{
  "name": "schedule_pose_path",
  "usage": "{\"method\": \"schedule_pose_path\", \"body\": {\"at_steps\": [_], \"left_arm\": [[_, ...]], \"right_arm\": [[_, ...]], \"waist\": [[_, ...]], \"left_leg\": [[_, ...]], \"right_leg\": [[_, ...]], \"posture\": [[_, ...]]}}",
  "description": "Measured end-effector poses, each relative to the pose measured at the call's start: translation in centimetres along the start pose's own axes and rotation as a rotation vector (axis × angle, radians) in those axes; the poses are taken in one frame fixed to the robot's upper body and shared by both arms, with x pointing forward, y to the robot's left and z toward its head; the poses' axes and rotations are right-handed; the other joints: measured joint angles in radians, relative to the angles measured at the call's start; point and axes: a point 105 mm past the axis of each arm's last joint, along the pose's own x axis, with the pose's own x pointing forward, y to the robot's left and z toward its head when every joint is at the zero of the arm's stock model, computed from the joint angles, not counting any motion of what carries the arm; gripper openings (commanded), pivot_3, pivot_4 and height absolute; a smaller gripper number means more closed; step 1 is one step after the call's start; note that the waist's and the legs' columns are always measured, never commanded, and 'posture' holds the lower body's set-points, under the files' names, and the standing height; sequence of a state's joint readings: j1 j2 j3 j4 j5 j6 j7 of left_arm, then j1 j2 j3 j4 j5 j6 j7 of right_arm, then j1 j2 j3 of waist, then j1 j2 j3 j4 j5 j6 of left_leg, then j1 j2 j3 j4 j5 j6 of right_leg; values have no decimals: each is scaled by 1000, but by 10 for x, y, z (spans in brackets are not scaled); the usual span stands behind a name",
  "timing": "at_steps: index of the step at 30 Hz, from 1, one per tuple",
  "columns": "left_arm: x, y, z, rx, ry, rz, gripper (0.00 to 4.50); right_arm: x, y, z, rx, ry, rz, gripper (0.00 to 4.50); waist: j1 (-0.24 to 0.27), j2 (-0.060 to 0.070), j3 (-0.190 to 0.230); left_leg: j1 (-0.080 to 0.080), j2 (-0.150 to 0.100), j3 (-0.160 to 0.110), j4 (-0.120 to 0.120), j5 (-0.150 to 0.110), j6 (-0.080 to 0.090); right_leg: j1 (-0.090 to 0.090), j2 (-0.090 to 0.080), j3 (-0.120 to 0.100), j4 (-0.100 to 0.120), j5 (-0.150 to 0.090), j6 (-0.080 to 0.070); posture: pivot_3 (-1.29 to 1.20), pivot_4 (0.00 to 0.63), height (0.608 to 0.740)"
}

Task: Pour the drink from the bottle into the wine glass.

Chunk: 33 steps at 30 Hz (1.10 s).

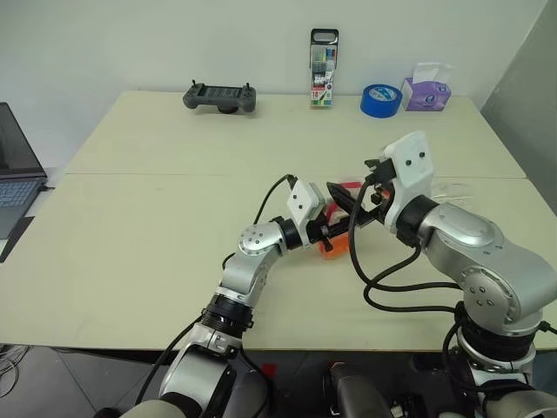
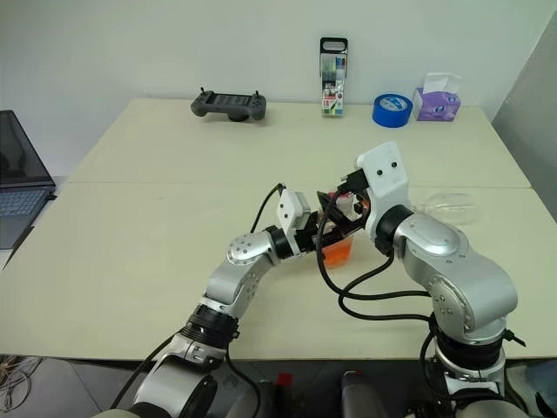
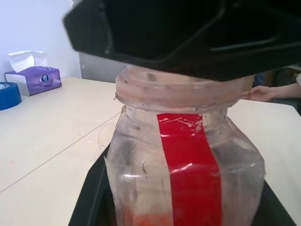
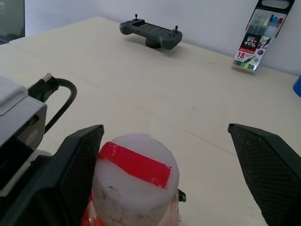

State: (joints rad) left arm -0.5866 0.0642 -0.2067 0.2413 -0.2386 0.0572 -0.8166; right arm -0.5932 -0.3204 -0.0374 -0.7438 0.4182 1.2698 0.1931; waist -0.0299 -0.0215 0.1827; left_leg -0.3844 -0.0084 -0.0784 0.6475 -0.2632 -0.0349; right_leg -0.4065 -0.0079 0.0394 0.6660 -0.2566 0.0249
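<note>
The bottle [image 1: 335, 245] is a small clear plastic one with a red strip down its side [image 3: 188, 160] and across its whitish cap [image 4: 136, 174]. It stands upright just above the table's middle, with my left gripper [image 1: 333, 229] shut on its body. The orange drink [image 2: 338, 252] fills its lower part. My right gripper [image 4: 164, 128] is open and straddles the cap from the right. One of its fingers [image 4: 80, 155] is close beside the cap and the other [image 4: 263, 160] is well clear. The clear wine glass [image 2: 450, 207] is on the table to the right, partly behind my right arm.
Along the table's far edge are a dark game controller [image 1: 220, 97], a tall marker pack [image 1: 324, 70], a blue tape roll [image 1: 381, 100] and a purple tissue box [image 1: 426, 92]. A laptop [image 1: 16, 174] sits at the left edge.
</note>
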Motion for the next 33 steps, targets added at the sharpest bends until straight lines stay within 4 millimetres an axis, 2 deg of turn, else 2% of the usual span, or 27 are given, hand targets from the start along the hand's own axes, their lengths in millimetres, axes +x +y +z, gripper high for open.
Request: {"method": "schedule_pose_path", "body": {"at_steps": [2,6,10,11,24,26,28,30,33], "left_arm": [[0,0,0,0,0,0,1639],[0,0,0,1,1,0,1639],[-1,1,-1,2,4,2,1639],[-1,1,-1,2,5,2,1639],[-1,2,2,14,0,2,1637],[0,4,8,31,-20,6,1636],[-2,5,5,28,-9,11,1635],[-5,6,-1,21,8,19,1635],[-7,7,-7,8,28,26,1635]], "right_arm": [[0,4,-2,22,-1,16,4500],[-3,11,0,39,-21,46,3324],[-4,12,1,46,-27,50,1872],[-4,12,1,47,-27,50,1754],[-6,9,5,43,-31,63,1757],[-7,7,14,63,-74,82,1757],[-15,2,41,72,-198,88,1696],[-22,5,57,79,-279,118,1692],[-28,2,61,129,-321,122,1688]], "waist": [[0,0,0],[0,0,0],[0,0,0],[0,0,0],[0,0,0],[-1,0,0],[-2,0,0],[-2,0,0],[0,0,0]], "left_leg": [[0,0,0,0,0,0],[0,0,0,0,0,0],[0,0,0,0,0,0],[0,0,0,0,0,0],[0,0,0,0,0,0],[0,0,0,0,0,0],[1,0,0,-1,0,0],[0,1,-1,-1,0,0],[0,1,-1,-1,0,0]], "right_leg": [[0,0,0,0,0,0],[0,0,0,0,0,0],[0,0,0,0,0,0],[0,0,0,0,0,0],[0,0,0,0,0,0],[0,0,0,0,0,0],[0,0,0,0,0,0],[0,1,-1,0,0,0],[0,1,-1,0,0,0]], "posture": [[0,150,740],[0,150,740],[0,150,740],[0,150,740],[0,150,740],[0,150,740],[0,150,740],[0,150,740],[0,150,740]]}}
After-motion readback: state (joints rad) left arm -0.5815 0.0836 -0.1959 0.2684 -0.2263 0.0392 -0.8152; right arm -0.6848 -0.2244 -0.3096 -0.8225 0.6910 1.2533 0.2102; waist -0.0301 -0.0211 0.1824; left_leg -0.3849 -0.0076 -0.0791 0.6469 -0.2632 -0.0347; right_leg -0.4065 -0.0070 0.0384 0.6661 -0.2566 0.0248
